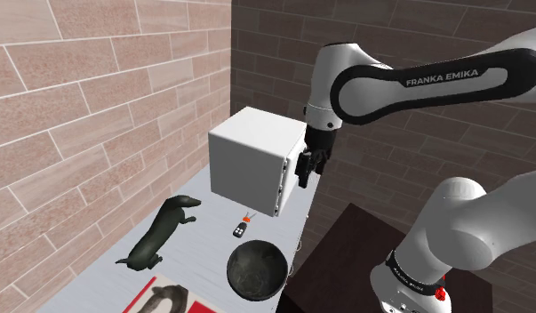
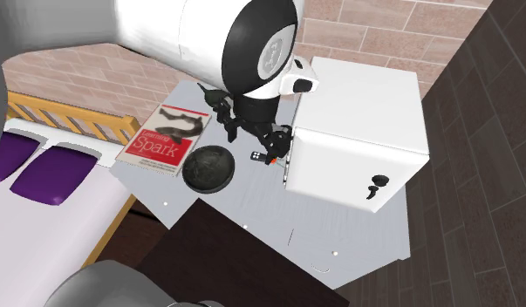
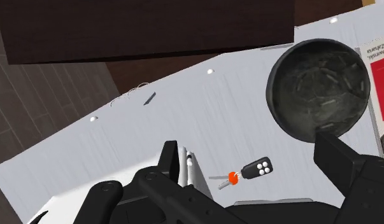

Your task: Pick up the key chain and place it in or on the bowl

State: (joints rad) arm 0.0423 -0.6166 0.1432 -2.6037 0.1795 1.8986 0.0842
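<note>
Jaws standing wide apart, gripping nothing. Gripper [image 3: 248,153] hanging over the table [image 3: 120,146]. Key chain [image 3: 248,173] lying flat on the surface below, in the gap between the fingers [image 3: 171,165] but untouched by either. Its fob [image 3: 259,168] is black with pale buttons, with an orange-red link at one end.

Shoulder view: gripper [image 1: 308,172] hovering high beside the front corner of the white box [image 1: 252,160]. Key chain [image 1: 242,228] resting on the grey table just in front of the box, well below the hand. Bowl [image 1: 257,269], dark and round, sitting near the key chain on the side toward the stand [image 1: 346,267]; the two are apart, not touching. Nothing showing inside the bowl. Dark dog figure [image 1: 159,236] lying toward that view's left, book [image 1: 164,300] at the lower edge.

Step in hand, as I am reading it: the approach, lining up over the key chain before going down. Pick not yet made.

Next move is calling for a descent with a sideways move toward the key chain until the fingertips straddle the fob, nearly down to the table since the thing is low and flat. Close on the fob body, not the thin link end. The box is close alongside, so the hand needs clearance there. After that, lift and make a short carry to the bowl.
</note>
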